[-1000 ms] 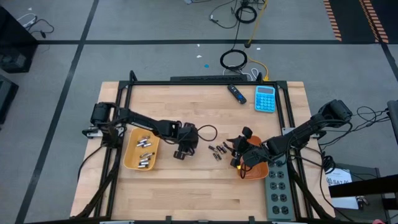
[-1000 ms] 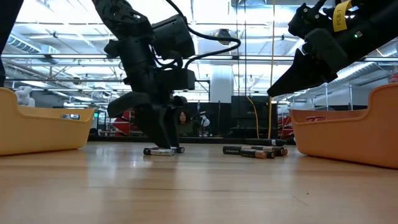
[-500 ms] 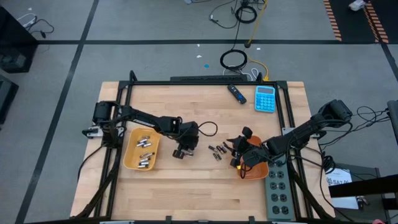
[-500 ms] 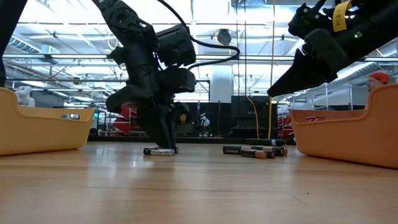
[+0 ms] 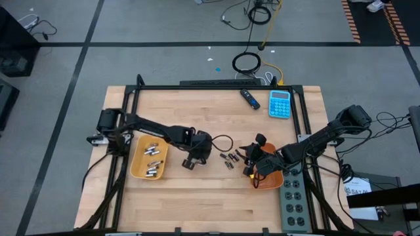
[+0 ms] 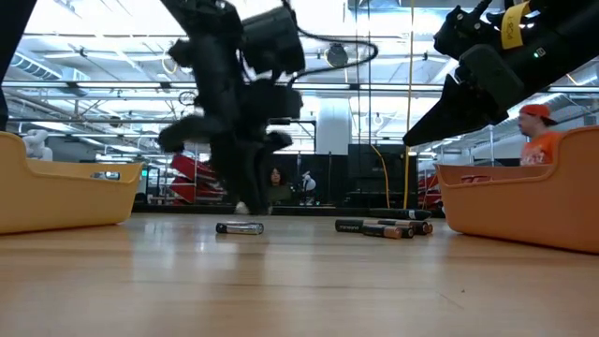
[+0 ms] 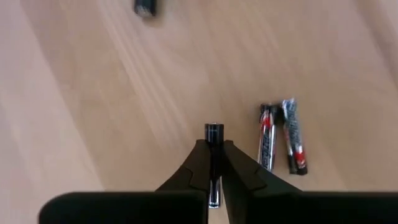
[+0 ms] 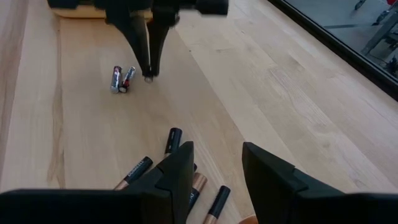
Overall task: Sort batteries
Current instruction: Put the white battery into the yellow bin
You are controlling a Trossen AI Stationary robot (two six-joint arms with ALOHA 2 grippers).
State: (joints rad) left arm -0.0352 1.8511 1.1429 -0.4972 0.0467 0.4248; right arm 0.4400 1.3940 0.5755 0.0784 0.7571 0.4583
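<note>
**Left gripper pinches one battery, sorting partly done**

Left gripper [image 7: 213, 163] sits just left of centre in the high view, its two fingers pressed together on a single battery [image 7: 213, 134], pinching it. In the left wrist view that battery runs along the line of the fingers, one capped end poking out past the tips, its long axis pointing away from the wrist. In the low view the gripper looks raised off the tabletop [image 5: 197, 196].

Just beside it, a pair of batteries [image 7: 281, 143] lies flat and side by side, nearly parallel, long axes close to the same line as the held one.

Further right, near the frame's centre in the high view, a loose cluster of batteries [image 5: 229, 158] waits on the wood, pointing various ways.

The right gripper [image 8: 214, 171] hovers above that cluster, fingers spread, nothing between them.

At left of the high view, the left tray [image 5: 133, 169] already has several silver batteries in it. The right tray [image 5: 275, 181] is mostly hidden under the right arm; contents can't be told.

My read: well under way, with the held one, the pair and the cluster left to sort.
</note>
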